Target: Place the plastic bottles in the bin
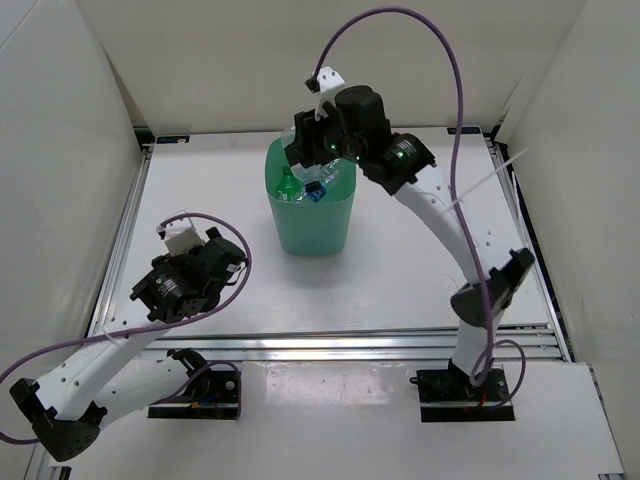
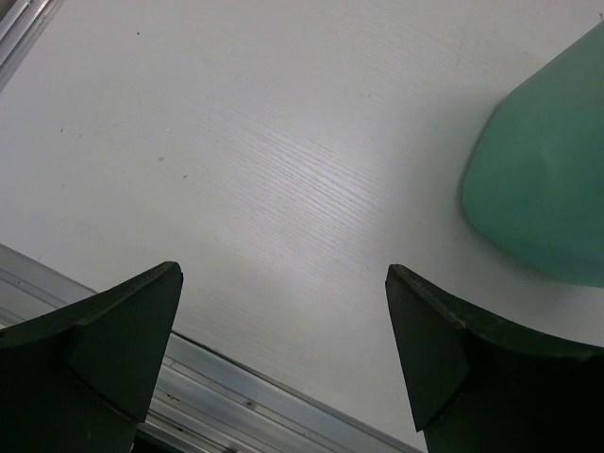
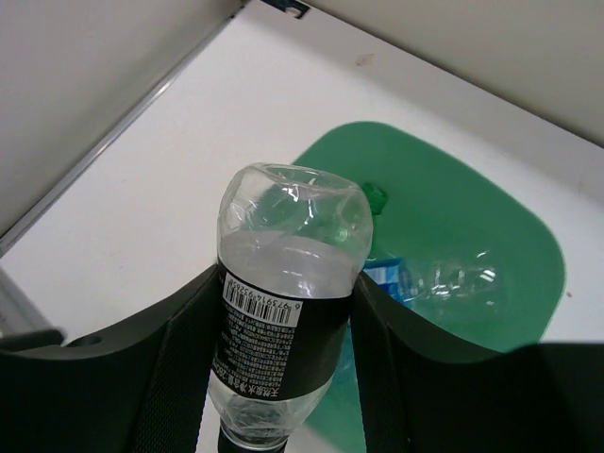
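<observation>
My right gripper [image 3: 283, 351] has its two dark fingers [image 3: 184, 363] pinched against the sides of the dark-labelled bottle [image 3: 283, 311], one finger on each flank of the black label with its white barcode. The bottle's dimpled clear base points away from my wrist and its neck end sits low between the fingers, too cropped to make out clearly. Past that base lies the open mouth of the bin [image 3: 510, 226]. From above, the right gripper [image 1: 305, 140] hangs over the rear left part of the bin's rim [image 1: 315, 235], with the bottle above the opening rather than inside it. Down in the bin I can see a green bottle [image 3: 377, 196], a blue-labelled bottle [image 3: 385, 276] and a clear bottle [image 3: 458, 278] lying together. I cannot tell from either view whether more lie beneath them. My left gripper [image 2: 283, 274] has its fingers spread wide with only bare white table [image 2: 283, 123] between them, gripping nothing. It hovers near the front left of the table, close to the aluminium rail [image 2: 236, 387] along the near edge, and the mint-green wall of the bin shows off to its upper right, well apart from the fingers.
</observation>
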{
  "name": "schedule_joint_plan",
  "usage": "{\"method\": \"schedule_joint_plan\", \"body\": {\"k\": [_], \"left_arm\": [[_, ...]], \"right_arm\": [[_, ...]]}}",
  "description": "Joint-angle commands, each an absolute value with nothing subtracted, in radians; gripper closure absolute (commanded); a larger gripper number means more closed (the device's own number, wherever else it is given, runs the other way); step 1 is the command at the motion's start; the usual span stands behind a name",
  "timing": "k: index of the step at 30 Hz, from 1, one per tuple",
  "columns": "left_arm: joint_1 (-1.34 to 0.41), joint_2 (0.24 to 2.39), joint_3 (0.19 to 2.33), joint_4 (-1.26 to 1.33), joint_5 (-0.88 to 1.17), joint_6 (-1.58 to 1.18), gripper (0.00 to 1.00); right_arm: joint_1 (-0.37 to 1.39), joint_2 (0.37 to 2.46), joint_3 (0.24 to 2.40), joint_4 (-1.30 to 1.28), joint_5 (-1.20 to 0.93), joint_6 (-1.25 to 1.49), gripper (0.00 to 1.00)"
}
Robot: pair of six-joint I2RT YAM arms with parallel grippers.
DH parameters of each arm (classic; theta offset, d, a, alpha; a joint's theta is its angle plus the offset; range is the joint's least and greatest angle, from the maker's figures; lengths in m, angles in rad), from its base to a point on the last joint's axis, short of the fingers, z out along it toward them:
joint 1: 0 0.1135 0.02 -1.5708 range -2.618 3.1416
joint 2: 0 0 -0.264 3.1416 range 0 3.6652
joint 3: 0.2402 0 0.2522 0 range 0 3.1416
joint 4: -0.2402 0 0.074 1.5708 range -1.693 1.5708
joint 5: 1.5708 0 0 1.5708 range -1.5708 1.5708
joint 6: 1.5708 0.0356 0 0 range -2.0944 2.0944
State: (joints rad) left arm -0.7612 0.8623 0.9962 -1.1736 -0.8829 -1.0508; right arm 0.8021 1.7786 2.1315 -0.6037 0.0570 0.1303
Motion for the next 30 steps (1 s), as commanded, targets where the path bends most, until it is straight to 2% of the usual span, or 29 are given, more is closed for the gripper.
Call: {"method": "schedule_joint_plan", "body": {"k": [1, 3, 5, 6, 7, 10, 13, 18, 22, 26, 30], "left_arm": [[-0.761, 0.861, 1.032, -1.170, -0.925, -1.039, 0.00], [-0.761, 0.861, 1.042, -1.170, -0.936, -1.028, 0.00], [-0.761, 0.870, 1.054, -1.170, -0.954, -1.028, 0.00], [-0.761, 0.870, 1.054, -1.181, -0.954, -1.028, 0.00], [-0.761, 0.870, 1.064, -1.193, -0.954, -1.028, 0.00], [-0.761, 0.879, 1.074, -1.203, -0.963, -1.028, 0.00], [-0.761, 0.867, 1.065, -1.203, -0.963, -1.028, 0.00], [-0.761, 0.857, 1.026, -1.134, -0.945, -1.017, 0.00], [-0.761, 0.880, 1.005, -1.071, -0.936, -0.979, 0.00], [-0.761, 0.916, 1.005, -1.031, -0.936, -0.919, 0.00], [-0.752, 0.937, 1.005, -1.009, -0.927, -0.900, 0.00]], "right_arm": [[0.738, 1.848, 2.240, -0.609, -0.040, 0.149, 0.93], [0.701, 1.871, 2.221, -0.609, -0.083, 0.187, 0.85], [0.678, 1.871, 2.191, -0.609, -0.092, 0.215, 0.36], [0.678, 1.871, 2.177, -0.609, -0.092, 0.230, 0.20], [0.667, 1.871, 2.177, -0.609, -0.080, 0.230, 0.00], [0.655, 1.850, 2.224, -0.632, -0.092, 0.239, 0.00], [0.632, 1.744, 2.180, -0.656, -0.031, 0.277, 0.00], [0.556, 1.617, 2.100, -0.930, 0.145, 0.360, 0.00], [0.382, 1.586, 2.059, -1.112, 0.042, 0.368, 0.00], [0.263, 1.525, 1.961, -1.135, -0.087, 0.385, 0.00], [0.174, 1.460, 1.879, -1.085, -0.101, 0.385, 0.00]]}}
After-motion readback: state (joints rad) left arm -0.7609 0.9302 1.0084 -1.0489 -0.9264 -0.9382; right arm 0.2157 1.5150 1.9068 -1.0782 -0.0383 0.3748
